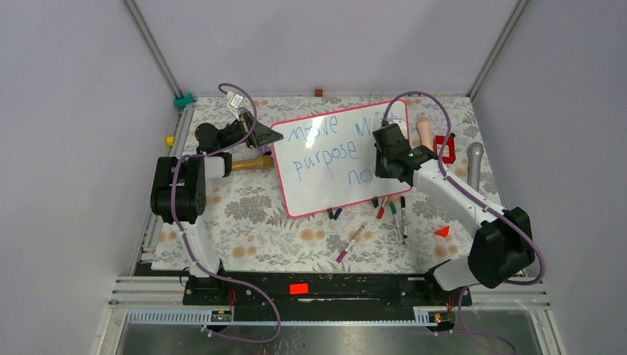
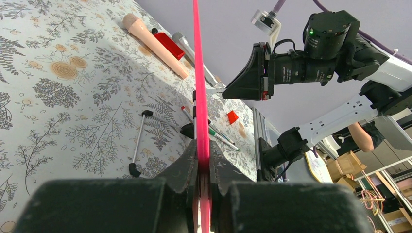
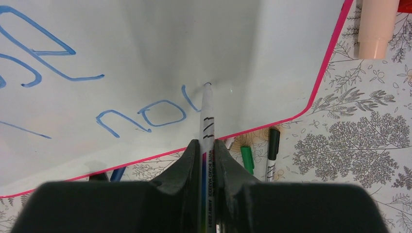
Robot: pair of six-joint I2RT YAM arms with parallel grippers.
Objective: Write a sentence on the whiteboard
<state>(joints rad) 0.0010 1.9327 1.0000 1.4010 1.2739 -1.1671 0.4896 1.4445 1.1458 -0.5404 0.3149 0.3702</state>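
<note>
Toward the far edge of the desk (image 1: 259, 222), left fingers (image 2: 182, 167) clench the whiteboard (image 1: 325, 194) by its pink rim while right fingers (image 3: 180, 167) grasp a marker (image 3: 207, 116), tip against the last row of the blue sentence (image 1: 325, 157).

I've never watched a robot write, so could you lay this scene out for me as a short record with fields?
Left pincer: shut on the pink rim of the whiteboard
Right pincer: shut on the marker, tip against the board
Writing: the sentence, blue; "move", "purpose", "no" legible
Table: spare markers beside the board's near edge
</note>
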